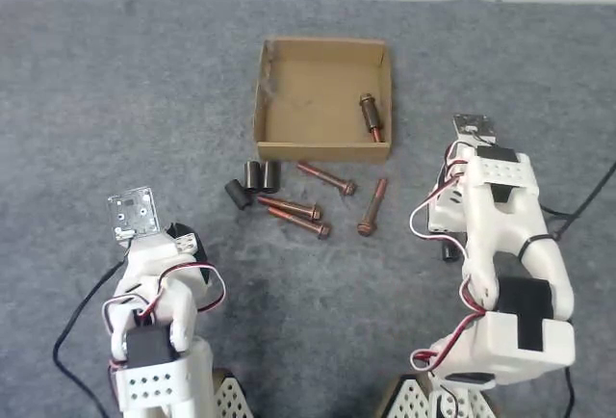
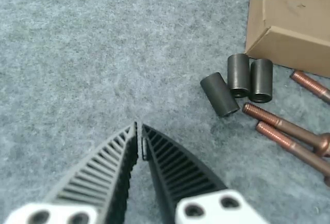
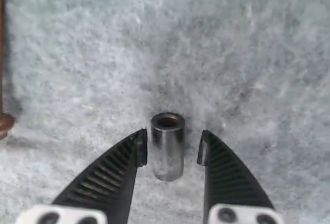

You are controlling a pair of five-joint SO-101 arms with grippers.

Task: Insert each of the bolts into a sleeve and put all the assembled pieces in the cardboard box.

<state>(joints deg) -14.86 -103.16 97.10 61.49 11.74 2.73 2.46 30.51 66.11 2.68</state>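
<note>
A dark sleeve lies on the grey carpet between the fingers of my right gripper, which is open with a narrow gap on each side. My left gripper is shut and holds nothing, low over bare carpet, short of three dark sleeves that lie together near the corner of the cardboard box. Several copper bolts lie loose in front of the cardboard box. One bolt with a sleeve on it rests inside the box at its right side.
A single bolt lies between the bolt cluster and the right arm. The left arm sits at the near left. Open carpet lies to the left of the box.
</note>
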